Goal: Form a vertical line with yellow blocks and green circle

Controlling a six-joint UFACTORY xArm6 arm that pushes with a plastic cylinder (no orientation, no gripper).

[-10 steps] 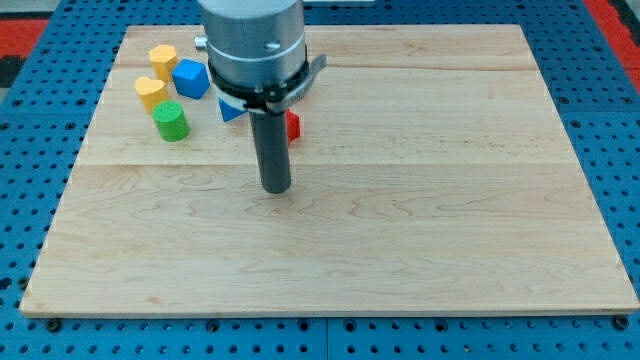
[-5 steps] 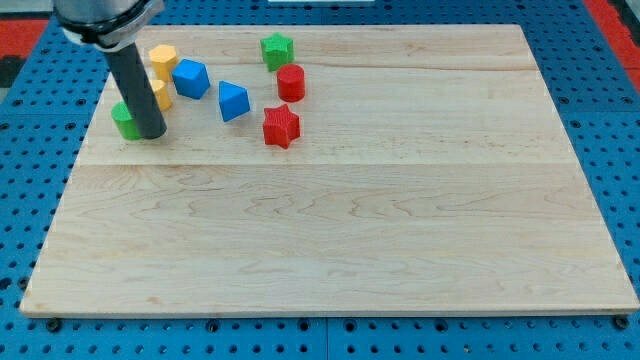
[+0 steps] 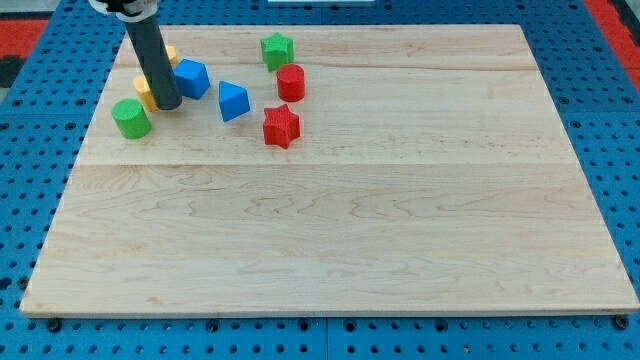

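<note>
My tip rests on the board at the view's top left. It stands just right of a yellow block, which the rod partly hides. A second yellow block peeks out behind the rod, further up. The green circle lies below and left of the tip, a short gap away. It sits lower and further left than both yellow blocks.
A blue block touches the rod's right side; a blue triangle-like block is further right. A green star, red cylinder and red star sit right of those. The wooden board lies on a blue pegboard.
The rod swung from mid-board to the top left, pushing the green circle left. It has since moved up and right, off the circle, to beside the lower yellow block.
</note>
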